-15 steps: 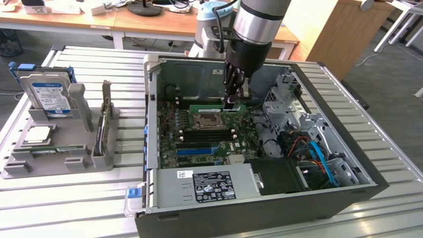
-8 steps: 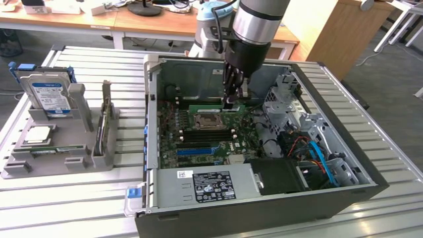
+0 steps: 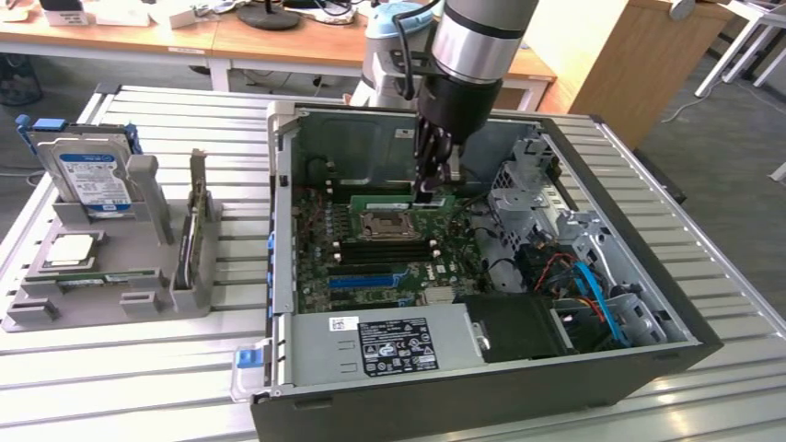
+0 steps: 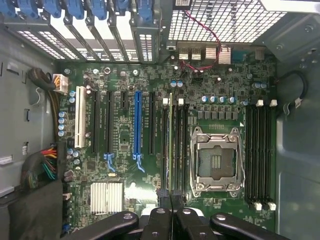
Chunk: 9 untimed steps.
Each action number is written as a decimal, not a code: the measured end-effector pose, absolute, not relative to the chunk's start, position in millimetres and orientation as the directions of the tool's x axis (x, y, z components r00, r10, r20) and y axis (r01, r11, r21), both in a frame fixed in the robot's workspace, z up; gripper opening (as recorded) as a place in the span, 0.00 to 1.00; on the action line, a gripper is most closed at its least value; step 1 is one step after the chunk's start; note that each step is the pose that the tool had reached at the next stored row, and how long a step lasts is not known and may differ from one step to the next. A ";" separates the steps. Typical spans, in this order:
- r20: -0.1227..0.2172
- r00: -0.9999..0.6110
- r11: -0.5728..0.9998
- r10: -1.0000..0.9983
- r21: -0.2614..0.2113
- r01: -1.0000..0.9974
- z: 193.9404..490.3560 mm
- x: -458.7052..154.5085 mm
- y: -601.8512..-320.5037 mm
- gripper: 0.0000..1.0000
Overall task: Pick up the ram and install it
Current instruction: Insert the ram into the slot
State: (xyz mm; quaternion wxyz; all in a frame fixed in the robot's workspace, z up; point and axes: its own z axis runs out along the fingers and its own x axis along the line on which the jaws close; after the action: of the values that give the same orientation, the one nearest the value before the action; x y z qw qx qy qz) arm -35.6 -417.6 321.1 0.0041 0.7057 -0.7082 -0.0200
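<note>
Green circuit-board ram stick (image 3: 383,198), long and thin: stands on its long edge inside the open dark-grey metal computer case (image 3: 491,391), above the green motherboard (image 3: 368,267), just beyond the square metal-framed CPU socket (image 3: 390,224) in the exterior view; one end lies at the tip of the black gripper (image 3: 428,191)

Exterior view, own entries: silver-and-grey robot arm (image 3: 473,46) reaching straight down into the case; grey moulded parts holder (image 3: 74,308) on the white slatted metal table (image 3: 123,387), at the exterior view's left and well apart from the gripper; in the holder, a boxy blue-labelled hard drive (image 3: 96,175) standing on end and a square silver CPU chip (image 3: 70,250) lying flat

Wrist view, own entries: ram stick (image 4: 171,145) seen edge-on as a thin line, running along the black memory slots (image 4: 184,145) beside the CPU socket (image 4: 216,162); long blue expansion slot (image 4: 136,122); ribbed silver heat sink (image 4: 106,196); whether the stick is seated in a slot cannot be told

Jaws of the gripper (image 4: 171,196): drawn almost together, pinching the near end of the ram stick between them
</note>
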 end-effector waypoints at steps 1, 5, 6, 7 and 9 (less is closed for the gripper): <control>-0.022 -0.004 0.003 -1.000 0.034 -0.999 320.6 -35.7 -417.6 0.12; -0.022 -0.004 0.003 -1.000 0.034 -0.999 317.5 -35.7 -417.6 0.12; -0.022 -0.004 0.003 -1.000 0.034 -0.999 316.9 -35.7 -417.6 0.12; -0.022 -0.004 0.003 -1.000 0.034 -0.999 316.2 -35.7 -417.7 0.12; -0.022 -0.004 0.003 -1.000 0.034 -0.999 314.8 -35.8 -417.6 0.12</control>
State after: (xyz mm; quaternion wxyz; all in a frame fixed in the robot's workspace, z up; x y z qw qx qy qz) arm -35.8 -417.6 314.8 0.0043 0.7057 -0.7082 -0.0199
